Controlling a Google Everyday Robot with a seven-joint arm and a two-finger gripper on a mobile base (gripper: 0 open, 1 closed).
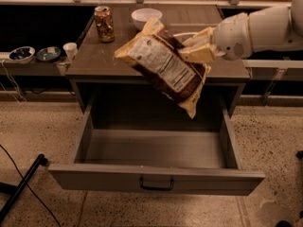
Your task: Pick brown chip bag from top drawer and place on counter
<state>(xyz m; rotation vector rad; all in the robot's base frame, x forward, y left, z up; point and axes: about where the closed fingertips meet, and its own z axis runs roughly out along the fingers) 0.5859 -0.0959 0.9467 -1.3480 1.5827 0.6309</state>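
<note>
The brown chip bag hangs tilted in the air, its pale label panel facing me, above the counter's front edge and the open top drawer. My gripper reaches in from the right and is shut on the bag's upper right side. The drawer is pulled out, with nothing showing inside it, and its dark pull handle is on the front panel. The counter lies behind and below the bag.
A can and a white bowl stand at the back of the counter. Small bowls and a cup sit on a low shelf to the left. A black cable and a stand leg lie on the floor at lower left.
</note>
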